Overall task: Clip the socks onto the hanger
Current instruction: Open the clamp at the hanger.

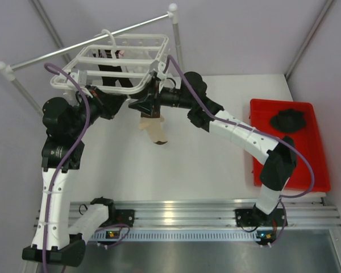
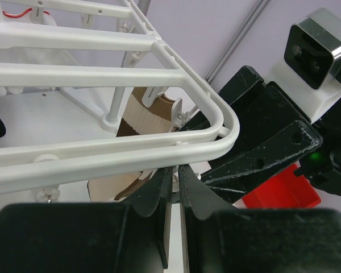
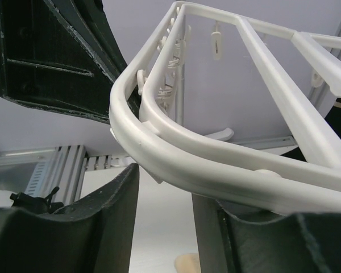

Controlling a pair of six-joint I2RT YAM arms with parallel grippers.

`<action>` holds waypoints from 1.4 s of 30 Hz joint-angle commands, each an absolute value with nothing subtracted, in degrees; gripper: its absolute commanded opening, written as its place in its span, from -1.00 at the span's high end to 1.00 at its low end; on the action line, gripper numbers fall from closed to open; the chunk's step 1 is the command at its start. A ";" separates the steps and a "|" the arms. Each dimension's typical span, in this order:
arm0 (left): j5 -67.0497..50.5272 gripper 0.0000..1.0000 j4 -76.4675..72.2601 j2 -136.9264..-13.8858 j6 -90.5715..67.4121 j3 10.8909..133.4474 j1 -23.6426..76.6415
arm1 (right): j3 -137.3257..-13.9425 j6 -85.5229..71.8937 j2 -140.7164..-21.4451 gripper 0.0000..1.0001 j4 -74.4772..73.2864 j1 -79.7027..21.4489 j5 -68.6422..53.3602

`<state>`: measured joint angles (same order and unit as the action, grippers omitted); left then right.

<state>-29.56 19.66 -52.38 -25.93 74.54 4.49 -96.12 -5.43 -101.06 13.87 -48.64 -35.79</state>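
Note:
The white hanger [image 1: 122,57] hangs from a grey rail; its rounded corner fills the left wrist view [image 2: 216,122] and the right wrist view [image 3: 176,148]. The cream sock with brown patches [image 1: 153,129] dangles under that corner [image 2: 137,119], with its tip low in the right wrist view [image 3: 187,265]. A black sock [image 1: 111,71] hangs inside the frame. My left gripper [image 1: 125,101] is shut, its tips [image 2: 175,170] just under the rim, which hides what they touch. My right gripper [image 1: 149,104] stands open beneath the same rim [image 3: 167,187], holding nothing.
A red bin [image 1: 312,165] at the right holds a crumpled black fabric lump [image 1: 290,120]. The grey rail with white ball ends [image 1: 91,42] runs across the back on thin posts. Small clips [image 3: 216,40] dangle from the hanger's bars. Both grippers crowd the same corner.

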 commanded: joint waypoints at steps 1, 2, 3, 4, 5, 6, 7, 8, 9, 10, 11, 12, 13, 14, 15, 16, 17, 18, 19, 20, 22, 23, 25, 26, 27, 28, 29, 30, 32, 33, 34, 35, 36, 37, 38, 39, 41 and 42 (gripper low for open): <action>-31.29 0.72 16.35 -52.12 -26.81 74.53 4.39 | -98.88 -4.13 -100.81 0.16 17.05 -49.75 -35.95; -31.38 0.72 16.52 -52.21 -26.89 74.53 4.39 | -98.88 -4.13 -100.90 0.11 17.14 -49.75 -36.03; -31.46 0.72 16.44 -52.12 -26.89 74.53 4.39 | -98.96 -4.22 -100.81 0.09 17.31 -49.83 -35.95; -31.46 0.72 16.44 -52.21 -27.16 74.53 4.39 | -99.05 -4.13 -100.81 0.06 17.40 -49.92 -35.86; -31.46 0.72 16.35 -52.29 -27.33 74.53 4.39 | -99.14 -4.13 -100.81 -0.05 17.49 -50.01 -35.77; -31.55 0.72 16.43 -52.21 -27.68 74.44 4.39 | -99.23 -3.87 -100.81 -0.11 17.49 -50.27 -35.77; -31.64 0.72 16.44 -52.38 -27.86 74.53 4.39 | -99.23 -3.61 -100.81 -0.14 17.58 -50.36 -35.77; -31.64 0.72 16.35 -52.38 -28.04 74.53 4.39 | -99.23 -3.43 -100.90 -0.14 17.67 -50.54 -35.95; -31.64 0.72 16.35 -52.47 -28.47 74.53 4.39 | -99.23 -2.82 -100.90 -0.15 17.58 -50.89 -35.69; -31.73 0.72 16.43 -52.56 -28.82 74.53 4.39 | -99.32 -2.38 -100.81 -0.15 17.49 -51.06 -35.25; -31.73 0.72 16.35 -52.56 -29.18 74.44 4.39 | -99.14 -2.20 -100.81 -0.15 17.58 -51.24 -34.72; -31.90 0.72 16.35 -52.73 -29.70 74.36 4.39 | -99.05 -1.76 -100.81 -0.13 18.01 -51.50 -34.46; -32.17 0.72 16.17 -52.73 -29.88 74.36 4.39 | -98.79 -1.58 -100.72 -0.10 18.45 -51.59 -34.02; -32.08 0.72 16.17 -52.82 -29.97 74.36 4.39 | -98.44 -1.41 -100.64 -0.08 18.81 -51.77 -33.14; -31.99 0.72 16.17 -52.91 -30.23 74.27 4.39 | -98.52 -0.88 -100.72 -0.08 18.81 -51.94 -32.61; -31.99 0.72 16.17 -52.91 -30.41 74.27 4.39 | -98.61 -0.53 -100.81 -0.08 18.81 -52.03 -32.00; -32.08 0.72 16.08 -53.00 -30.67 74.27 4.39 | -98.70 -0.44 -100.81 0.03 18.90 -52.21 -31.38; -32.25 0.72 16.17 -53.00 -30.85 74.27 4.39 | -98.88 -0.53 -100.90 0.08 18.98 -52.12 -31.12; -32.34 0.72 16.17 -53.09 -31.11 74.18 4.39 | -98.96 -0.53 -100.99 0.13 19.16 -52.21 -29.90; -32.43 0.71 16.26 -53.00 -31.20 74.18 4.39 | -98.96 -0.53 -100.99 0.33 19.42 -52.21 -29.27; -32.17 0.62 16.43 -52.82 -31.11 74.27 4.39 | -99.05 1.30 -100.90 0.59 19.51 -52.29 -29.00; -31.91 0.58 16.96 -52.56 -31.03 74.35 4.39 | -99.05 1.41 -100.90 0.73 18.90 -52.21 -29.00; -30.68 0.40 17.75 -52.03 -30.76 74.62 4.39 | -99.14 1.84 -100.55 0.84 17.85 -52.21 -29.96; -30.33 0.31 18.89 -51.77 -30.67 75.05 4.39 | -99.31 2.19 -100.46 0.93 16.01 -52.21 -30.32; -29.45 0.26 19.59 -51.42 -30.50 75.32 4.31 | -99.40 2.28 -100.28 0.98 15.04 -52.21 -30.41; -29.10 0.21 20.12 -51.07 -30.32 75.50 4.31 | -99.58 2.37 -100.28 1.00 13.90 -52.12 -31.80; -28.74 0.15 20.56 -50.46 -30.32 75.41 4.39 | -100.10 2.29 -100.20 1.00 11.71 -52.03 -32.77; -28.57 0.11 20.65 -49.23 -29.97 75.06 4.39 | -100.46 2.11 -100.28 1.00 10.30 -51.77 -33.74; -28.30 0.07 20.57 -47.47 -29.62 73.84 4.31 | -101.94 2.46 -100.46 1.00 7.66 -51.68 -36.38; -28.04 0.07 21.26 -46.94 -29.27 73.39 4.31 | -102.48 2.81 -100.55 1.00 4.51 -51.68 -36.82; -27.08 0.07 21.70 -46.59 -29.18 73.13 4.39 | -103.00 2.99 -100.72 1.00 3.26 -51.59 -37.87; -26.90 0.07 22.06 -46.23 -29.18 72.43 4.31 | -104.05 3.77 -100.81 1.00 1.77 -51.59 -38.40; -26.98 0.06 22.06 -45.62 -28.83 71.99 4.31 | -104.50 4.13 -100.98 1.00 0.19 -51.59 -38.58; -28.03 0.06 21.54 -45.27 -28.57 71.46 4.31 | -105.63 4.48 -101.16 1.00 -2.26 -51.59 -39.02; -28.65 0.06 21.10 -44.92 -28.30 70.67 4.31 | -106.17 5.27 -101.51 1.00 -3.42 -51.59 -39.20; -29.26 0.06 20.75 -44.83 -27.08 70.32 4.31 | -106.87 5.62 -101.77 1.00 -5.69 -51.50 -39.29; -30.93 0.10 18.38 -44.13 -24.89 68.74 4.31 | -107.75 5.97 -102.04 1.00 -6.59 -51.50 -40.16; -31.89 0.13 17.41 -43.77 -23.92 68.30 4.31 | -107.93 5.98 -102.04 1.00 -6.94 -51.42 -40.34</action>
<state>-29.15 20.86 -43.97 -27.64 70.06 4.23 -104.75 4.27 -101.41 -3.20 -51.22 -37.67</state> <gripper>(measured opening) 0.445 0.195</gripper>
